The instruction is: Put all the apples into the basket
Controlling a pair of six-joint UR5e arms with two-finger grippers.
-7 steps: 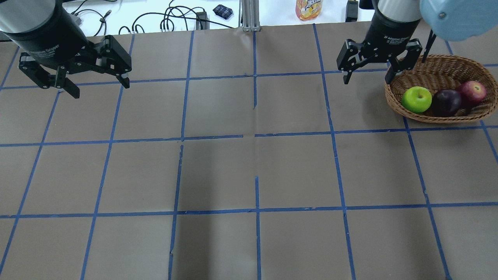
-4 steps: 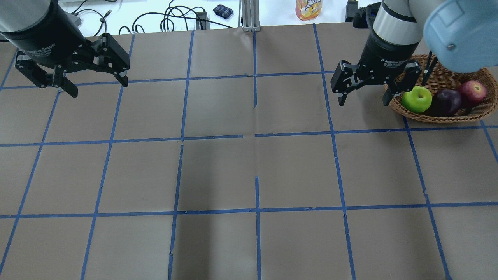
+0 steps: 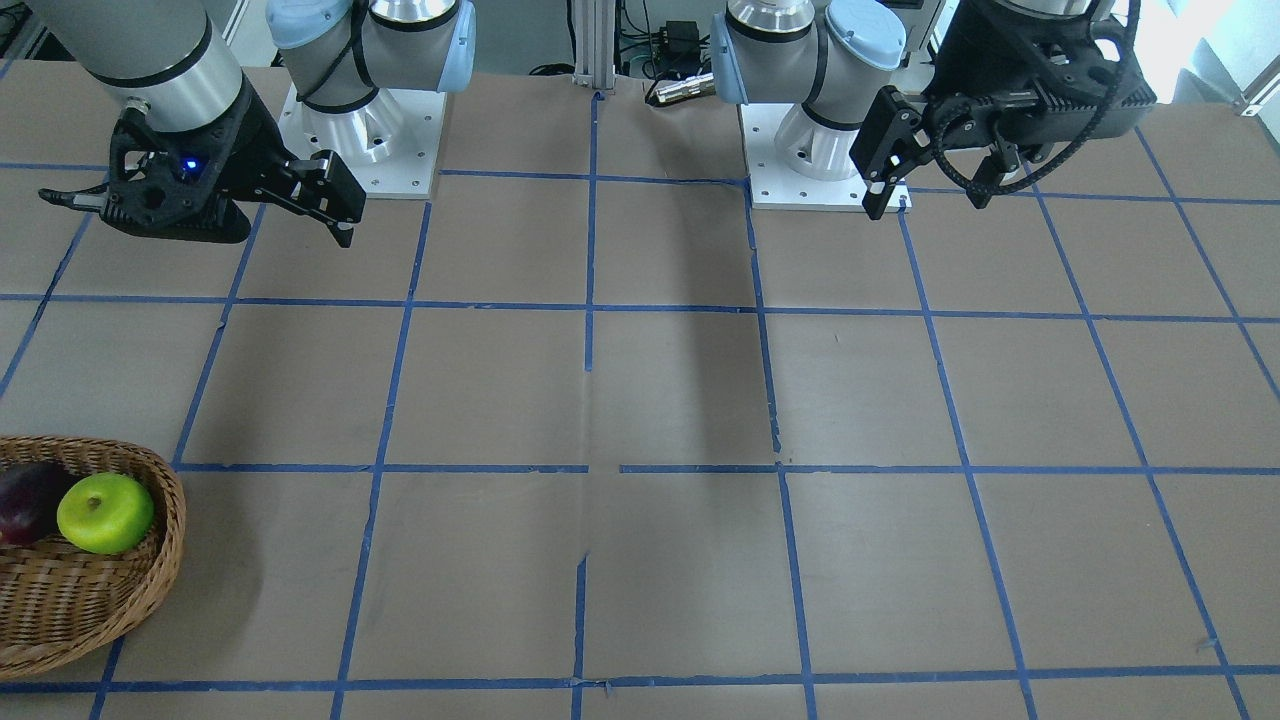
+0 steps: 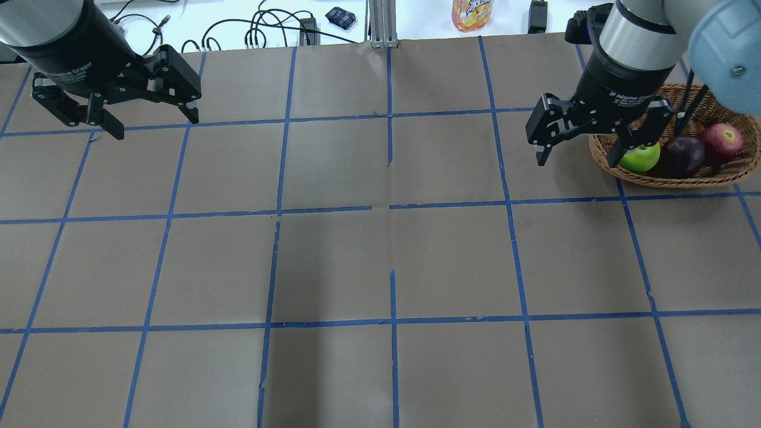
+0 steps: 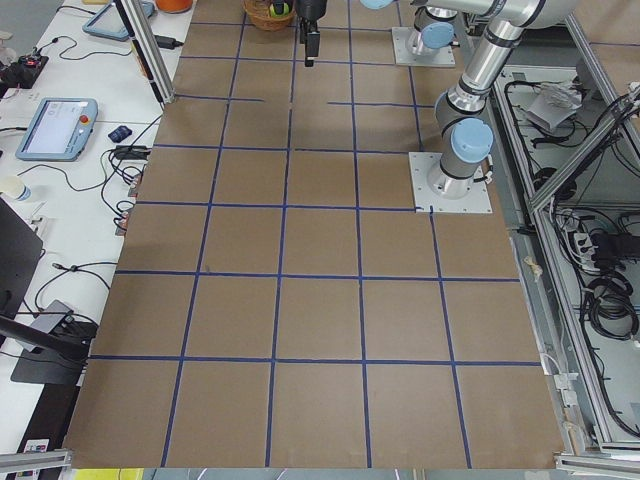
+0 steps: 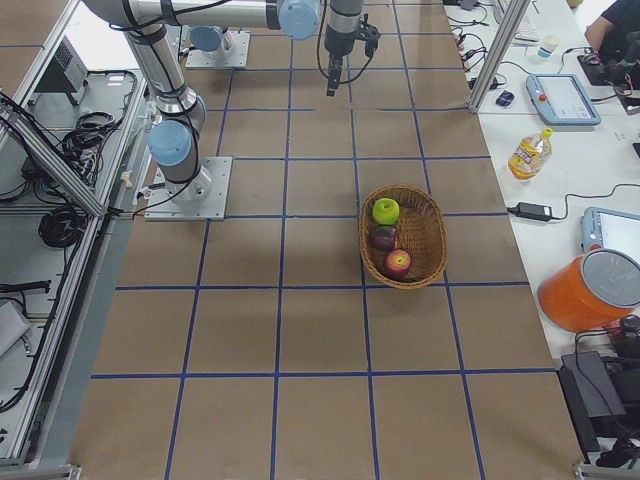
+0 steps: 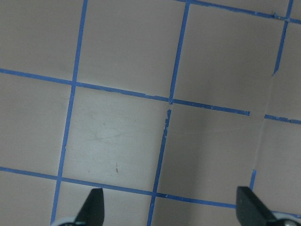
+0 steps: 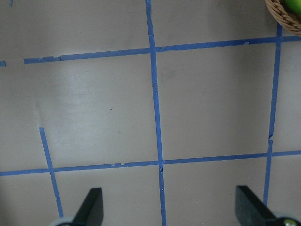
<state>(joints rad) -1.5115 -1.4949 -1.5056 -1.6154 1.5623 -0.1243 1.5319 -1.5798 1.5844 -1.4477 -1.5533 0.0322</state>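
Observation:
The wicker basket [image 4: 672,181] stands at the far right of the table. It holds the green apple [image 4: 642,159], the dark maroon apple [image 4: 682,156] and the red apple [image 4: 724,140]. The right view shows the basket [image 6: 425,235] with all three apples inside. My right gripper [image 4: 576,160] is open and empty, raised beside the basket's left rim, and one finger hides part of the green apple. My left gripper [image 4: 154,126] is open and empty above the far left of the table. The front view shows the basket [image 3: 150,580], the green apple [image 3: 105,512] and the maroon apple [image 3: 25,500].
Blue tape lines divide the brown table into squares. Beyond the far edge lie black cables [image 4: 261,30], a small dark pouch [image 4: 340,16] and an orange drink bottle [image 4: 472,13]. An orange bucket [image 6: 590,290] and tablets sit on the side bench.
My right gripper has moved nearer in the overhead view and a little right, and now covers part of the green apple. My left gripper has shifted slightly away. The apples have not moved.

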